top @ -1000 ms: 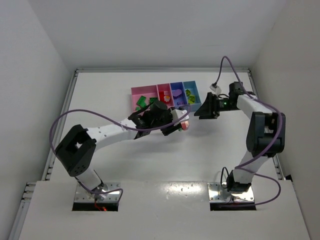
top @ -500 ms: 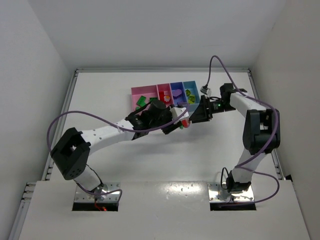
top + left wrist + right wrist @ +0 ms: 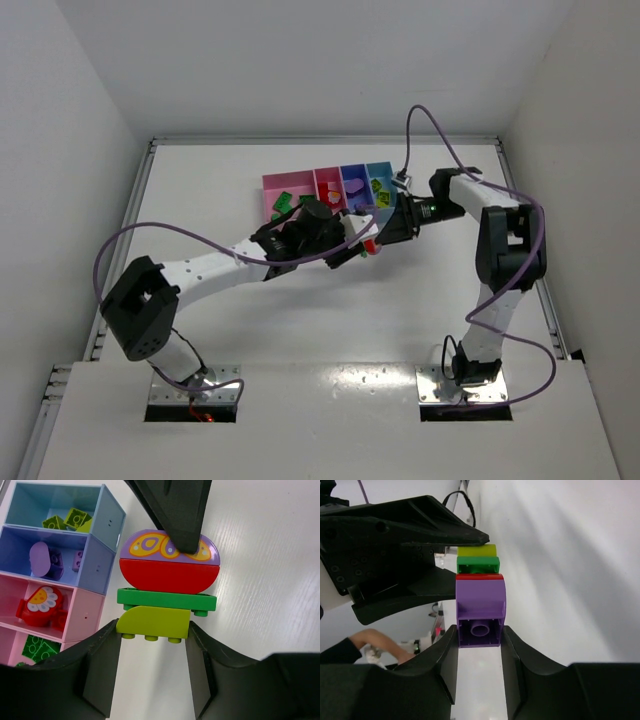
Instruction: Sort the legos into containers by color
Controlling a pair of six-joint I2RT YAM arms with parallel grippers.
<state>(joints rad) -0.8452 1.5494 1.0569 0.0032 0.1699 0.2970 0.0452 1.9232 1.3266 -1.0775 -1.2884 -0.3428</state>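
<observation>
Your left claw (image 3: 154, 630) is closed on the yellow block (image 3: 152, 621), with one dark finger pressed against each side of it. That block is the near end of a four-piece stack of blocks (image 3: 370, 246). From your left wrist camera the order runs yellow, then a thin green plate (image 3: 167, 600), then a red block (image 3: 169, 576), then a purple block (image 3: 170, 547) with a yellow swirl print on its rounded face.

Your right claw (image 3: 479, 635) is clamped on the purple block at the other end, and its two fingers touch the block's flat sides. So both claws have hold of the same stack, one at each end. The stack lies level between them over the white desk (image 3: 270, 580). It is held up clear of the desk.

In the overhead view the stack sits just on the near side of the row of bins (image 3: 330, 172), close to the light blue end.

The light blue bin (image 3: 112, 522) holds yellow-green pieces (image 3: 75, 517). The blue-violet bin (image 3: 97, 567) holds purple pieces (image 3: 42, 560). The narrow pink bin (image 3: 85, 615) holds a red piece (image 3: 40, 605) printed with a daisy. The wide pink bin (image 3: 272, 183) holds green pieces (image 3: 35, 647).
</observation>
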